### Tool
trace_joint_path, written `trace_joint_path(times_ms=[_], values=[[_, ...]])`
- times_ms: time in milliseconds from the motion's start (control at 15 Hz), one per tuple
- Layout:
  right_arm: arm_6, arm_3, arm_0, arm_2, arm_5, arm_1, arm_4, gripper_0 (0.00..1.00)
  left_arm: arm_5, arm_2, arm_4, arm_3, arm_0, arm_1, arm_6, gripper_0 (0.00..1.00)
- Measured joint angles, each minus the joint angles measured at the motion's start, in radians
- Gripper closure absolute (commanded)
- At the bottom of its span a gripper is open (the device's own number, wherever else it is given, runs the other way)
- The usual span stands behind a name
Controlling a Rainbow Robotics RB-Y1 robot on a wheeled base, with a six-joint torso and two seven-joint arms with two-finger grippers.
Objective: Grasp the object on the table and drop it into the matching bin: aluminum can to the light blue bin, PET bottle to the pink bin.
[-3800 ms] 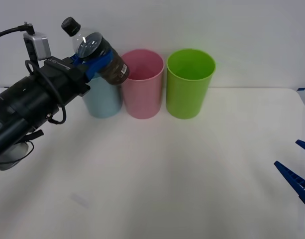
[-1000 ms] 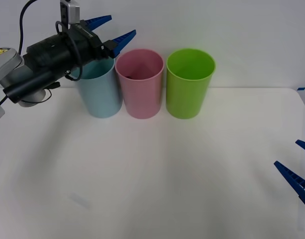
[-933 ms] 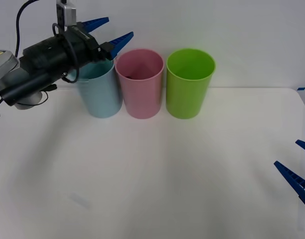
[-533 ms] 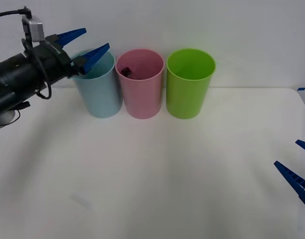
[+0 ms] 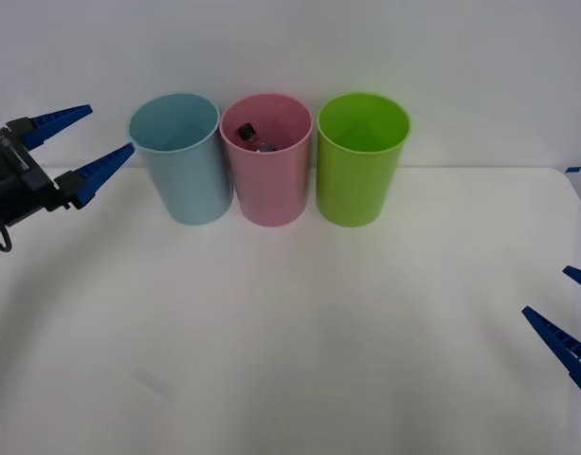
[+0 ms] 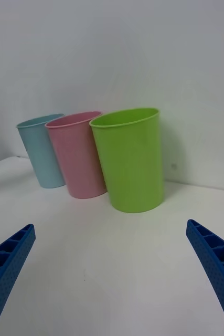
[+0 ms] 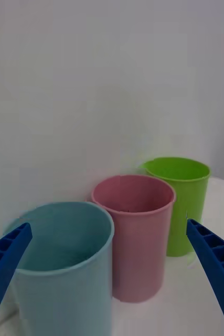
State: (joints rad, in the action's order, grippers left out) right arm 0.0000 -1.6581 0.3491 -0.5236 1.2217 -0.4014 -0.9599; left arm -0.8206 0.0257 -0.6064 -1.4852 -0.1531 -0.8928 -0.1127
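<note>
Overhead, the PET bottle (image 5: 252, 136) lies inside the pink bin (image 5: 267, 185); both jaws gape empty.

The PET bottle (image 5: 249, 136) sits down inside the pink bin (image 5: 267, 185), tilted, just its black cap and a bit of dark label visible below the rim. The light blue bin (image 5: 182, 175) stands upright right beside it on the white table (image 5: 299, 332).

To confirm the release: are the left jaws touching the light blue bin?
Apart. In the front view the open left gripper sits beside the light blue bin, with its lower fingertip in line with the bin's rim.
</note>
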Motion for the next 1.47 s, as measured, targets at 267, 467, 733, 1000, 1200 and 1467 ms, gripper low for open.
trace_joint_path(times_ms=[267, 467, 733, 1000, 1200, 1467], values=[[0.000, 0.000, 0.000, 0.000, 0.000, 0.000, 0.000, 0.00, -0.146, 0.157, -0.090, 0.000, 0.155, 0.000, 0.006, 0.00], [0.000, 0.000, 0.000, 0.000, 0.000, 0.000, 0.000, 0.00, -0.249, 0.278, -0.170, 0.000, 0.270, 0.000, 0.007, 0.00], [0.000, 0.000, 0.000, 0.000, 0.000, 0.000, 0.000, 0.00, -0.304, 0.358, -0.201, -0.001, 0.408, 0.001, 0.000, 0.00], [0.000, 0.000, 0.000, 0.000, 0.000, 0.000, 0.000, 0.00, -0.305, 0.370, -0.194, 0.014, 0.522, 0.002, 0.000, 0.00], [0.000, 0.000, 0.000, 0.000, 0.000, 0.000, 0.000, 0.00, -0.306, 0.368, -0.188, 0.023, 0.558, 0.029, 0.005, 0.00], [0.000, 0.000, 0.000, 0.000, 0.000, 0.000, 0.000, 0.00, -0.304, 0.331, -0.190, 0.023, 0.556, 0.101, 0.018, 0.00]])
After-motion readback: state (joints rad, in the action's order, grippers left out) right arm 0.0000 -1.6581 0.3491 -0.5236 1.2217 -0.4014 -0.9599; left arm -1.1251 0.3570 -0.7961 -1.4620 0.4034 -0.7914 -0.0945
